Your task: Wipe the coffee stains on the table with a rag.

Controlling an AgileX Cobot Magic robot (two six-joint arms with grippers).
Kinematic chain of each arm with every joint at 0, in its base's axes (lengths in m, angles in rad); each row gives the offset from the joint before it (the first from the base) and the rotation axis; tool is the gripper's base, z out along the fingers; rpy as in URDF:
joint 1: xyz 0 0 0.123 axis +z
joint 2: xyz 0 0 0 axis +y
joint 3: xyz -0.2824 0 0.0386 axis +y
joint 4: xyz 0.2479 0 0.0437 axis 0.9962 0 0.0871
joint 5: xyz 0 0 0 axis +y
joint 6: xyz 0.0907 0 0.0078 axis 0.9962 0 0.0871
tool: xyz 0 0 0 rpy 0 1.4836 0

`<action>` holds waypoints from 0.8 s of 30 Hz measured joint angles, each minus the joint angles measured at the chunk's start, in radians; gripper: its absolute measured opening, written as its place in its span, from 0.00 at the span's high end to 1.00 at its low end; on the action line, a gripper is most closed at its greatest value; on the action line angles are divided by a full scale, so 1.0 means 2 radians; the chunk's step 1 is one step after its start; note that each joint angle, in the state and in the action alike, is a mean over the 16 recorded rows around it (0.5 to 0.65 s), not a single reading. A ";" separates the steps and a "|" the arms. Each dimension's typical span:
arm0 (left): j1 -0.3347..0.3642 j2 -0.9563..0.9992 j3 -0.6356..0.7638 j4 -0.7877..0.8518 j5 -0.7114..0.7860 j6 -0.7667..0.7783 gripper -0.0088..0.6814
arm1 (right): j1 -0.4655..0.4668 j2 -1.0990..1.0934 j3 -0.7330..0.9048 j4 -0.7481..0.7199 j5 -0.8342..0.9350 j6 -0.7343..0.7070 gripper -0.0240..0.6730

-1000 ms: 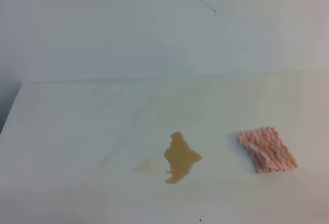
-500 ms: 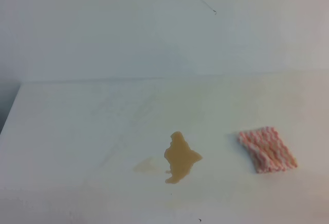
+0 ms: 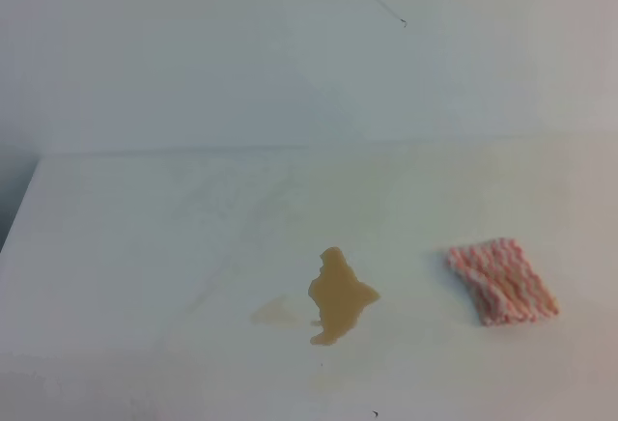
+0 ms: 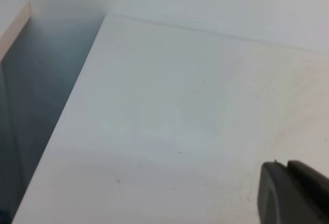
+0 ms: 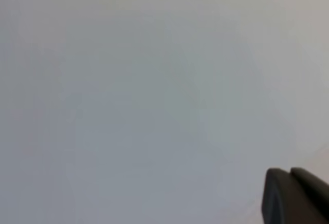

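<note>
Starting with the right gripper (image 5: 294, 196) clenched and empty, we should open it wide, grab the striped rag (image 3: 501, 281) lying right of the coffee puddle (image 3: 339, 297), then sweep across.

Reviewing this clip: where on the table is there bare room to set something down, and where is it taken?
The table is bare left of the coffee stains, behind them toward the wall, and in the strip between stains and rag. Only the front centre-right is taken, by the stains and rag.

smooth matt white table (image 3: 145, 238), soft woven cloth rag (image 3: 501, 281)
</note>
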 joint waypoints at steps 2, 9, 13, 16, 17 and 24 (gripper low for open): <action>0.000 0.000 0.000 0.000 0.000 0.000 0.99 | 0.000 0.000 -0.003 0.031 -0.009 0.003 0.97; 0.000 0.000 0.000 0.000 0.000 0.000 0.99 | 0.000 0.000 -0.044 0.066 0.004 -0.024 0.97; 0.000 0.000 0.000 0.000 0.000 0.000 0.99 | 0.000 0.005 -0.082 0.046 0.038 -0.061 0.97; 0.000 0.000 0.000 0.000 0.000 0.000 0.99 | 0.000 0.018 -0.117 0.027 0.074 -0.093 0.97; 0.000 0.000 0.000 0.000 0.000 0.000 0.99 | 0.000 0.025 -0.129 0.021 0.086 -0.105 0.97; 0.000 0.000 0.000 0.000 0.000 0.000 0.99 | 0.000 0.106 -0.205 0.003 0.168 -0.171 0.97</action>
